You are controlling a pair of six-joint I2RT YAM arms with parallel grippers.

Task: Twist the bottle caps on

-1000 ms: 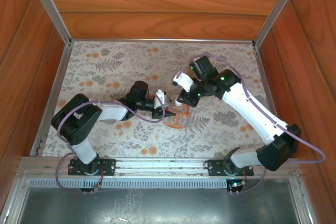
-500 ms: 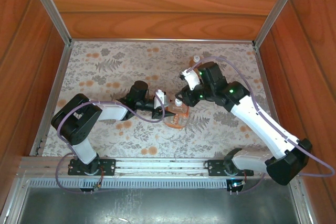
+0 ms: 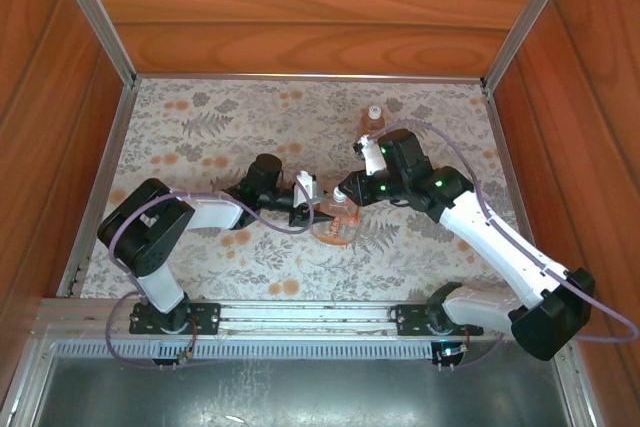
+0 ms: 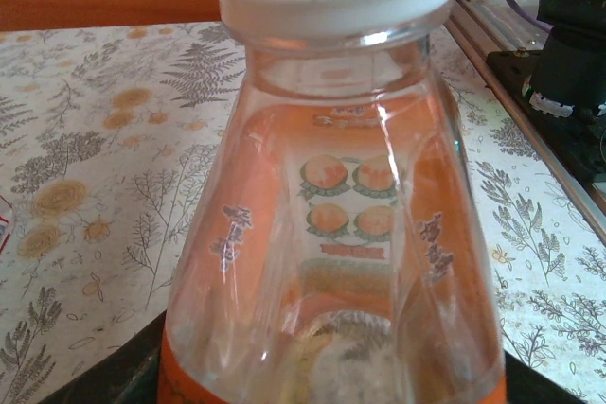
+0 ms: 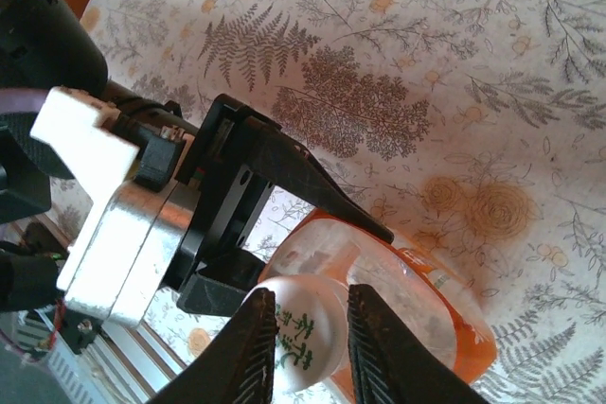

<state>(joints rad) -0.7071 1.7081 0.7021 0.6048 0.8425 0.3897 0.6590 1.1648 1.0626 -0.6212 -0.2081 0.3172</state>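
Observation:
The wide squarish bottle (image 3: pixel 337 226) with orange labels stands mid-table. My left gripper (image 3: pixel 322 215) is shut on its body, its black fingers (image 5: pixel 305 177) on either side of it. In the left wrist view the bottle (image 4: pixel 331 243) rises close up, with a white ring (image 4: pixel 331 2) at its neck. A white cap (image 5: pixel 305 338) with green print sits on the neck. My right gripper (image 5: pixel 311 296) is shut on that cap from above. The slimmer bottle (image 3: pixel 371 123) stands upright at the back, a whitish cap (image 3: pixel 374 110) on top.
The floral tablecloth (image 3: pixel 200 137) is boxed in by wooden walls on three sides. A metal rail (image 3: pixel 300 315) with both arm bases runs along the near edge. Open cloth lies left and right of the bottles.
My right wrist has turned at the cap while its arm swung toward the near right, uncovering the slim bottle at the back. The left arm and wide bottle stayed put.

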